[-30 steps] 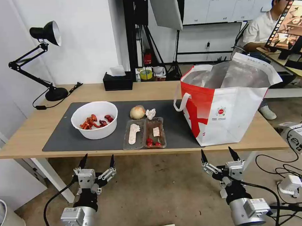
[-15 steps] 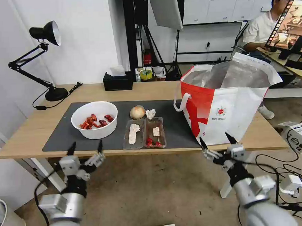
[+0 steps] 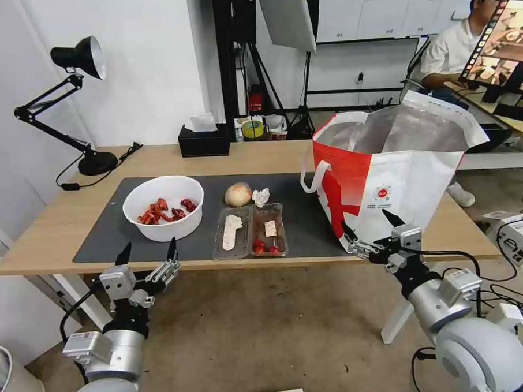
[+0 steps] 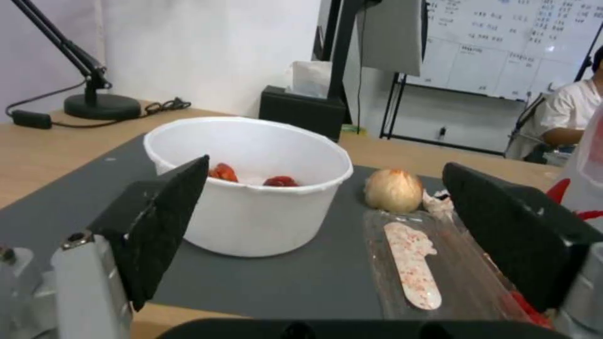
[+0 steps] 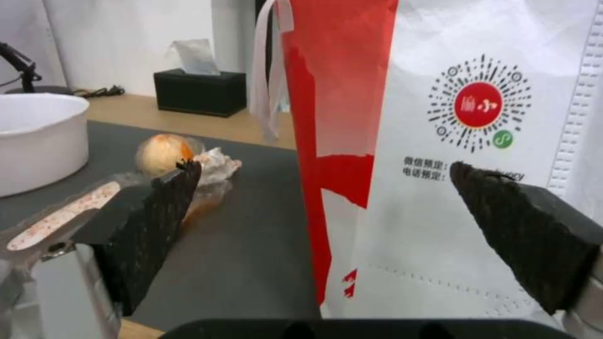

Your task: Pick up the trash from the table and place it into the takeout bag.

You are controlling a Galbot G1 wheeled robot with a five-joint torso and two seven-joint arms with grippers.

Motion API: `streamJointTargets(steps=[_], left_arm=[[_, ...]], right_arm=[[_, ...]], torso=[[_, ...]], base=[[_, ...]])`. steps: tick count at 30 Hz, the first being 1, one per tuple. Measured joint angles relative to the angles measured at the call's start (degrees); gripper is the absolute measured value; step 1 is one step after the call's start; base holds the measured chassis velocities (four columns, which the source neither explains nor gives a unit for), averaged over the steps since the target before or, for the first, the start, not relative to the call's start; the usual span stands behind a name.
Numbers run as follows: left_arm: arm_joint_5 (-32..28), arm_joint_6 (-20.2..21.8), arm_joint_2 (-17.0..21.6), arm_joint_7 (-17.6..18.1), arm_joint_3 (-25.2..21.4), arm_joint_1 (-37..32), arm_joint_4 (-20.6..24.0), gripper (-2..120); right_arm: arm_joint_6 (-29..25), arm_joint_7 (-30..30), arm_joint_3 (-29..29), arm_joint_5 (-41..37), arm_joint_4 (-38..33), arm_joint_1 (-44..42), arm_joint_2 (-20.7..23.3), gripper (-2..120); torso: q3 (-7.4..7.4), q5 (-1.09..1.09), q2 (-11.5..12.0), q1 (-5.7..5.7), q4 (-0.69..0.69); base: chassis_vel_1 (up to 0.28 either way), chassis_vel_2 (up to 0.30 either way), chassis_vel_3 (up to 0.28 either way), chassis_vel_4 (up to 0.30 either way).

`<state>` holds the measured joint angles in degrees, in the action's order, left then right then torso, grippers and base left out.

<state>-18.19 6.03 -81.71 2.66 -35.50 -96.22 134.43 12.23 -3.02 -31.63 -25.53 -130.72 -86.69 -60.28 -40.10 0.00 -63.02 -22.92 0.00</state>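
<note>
Approach stage: left claw (image 3: 148,254) spread empty before bowl (image 3: 164,208), right claw (image 3: 365,227) spread empty beside bag (image 3: 395,181). Next, likely a grasp.

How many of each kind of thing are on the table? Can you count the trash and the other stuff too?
Trash: 4 – white bowl, clear tray, tan wrapped ball, crumpled tissue
Bags: 1 – takeout bag
Tissue boxes: 1 – black tissue box
Lamps: 1 – black desk lamp
Mats: 1 – grey mat
Total: 8
</note>
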Motion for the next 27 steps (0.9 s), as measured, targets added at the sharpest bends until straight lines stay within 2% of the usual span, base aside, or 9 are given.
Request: streamJointTargets(steps=[10,21,24,27], left_arm=[[-3.77,3.1,0.44,0.8,1.45,1.3,-1.27,100],[-13.43,7.5,0.02,4.69,5.11,5.05,-3.24,100],[-16.67,8.79,0.0,6.5,6.23,6.2,-3.41,100],[-22.19,14.02,-0.09,14.0,8.51,8.24,-2.56,100]], right_arm=[[0.11,0.25,0.64,0.19,0.42,-0.01,-0.23,100],[0.14,0.39,0.95,0.66,1.12,0.32,-0.3,100],[0.18,0.39,0.96,0.69,1.26,0.44,-0.23,100],[0.18,0.39,0.93,0.76,1.47,0.63,-0.13,100]], torso=[[0.0,-0.01,-0.01,0.0,0.0],[0.0,-0.01,0.0,0.0,0.0],[0.0,0.0,-0.01,0.01,0.0],[0.0,0.0,0.0,0.0,0.0]], base=[[0.0,0.0,0.0,0.0],[0.0,0.0,0.0,0.0],[0.0,0.0,0.0,0.0],[0.0,0.0,0.0,0.0]])
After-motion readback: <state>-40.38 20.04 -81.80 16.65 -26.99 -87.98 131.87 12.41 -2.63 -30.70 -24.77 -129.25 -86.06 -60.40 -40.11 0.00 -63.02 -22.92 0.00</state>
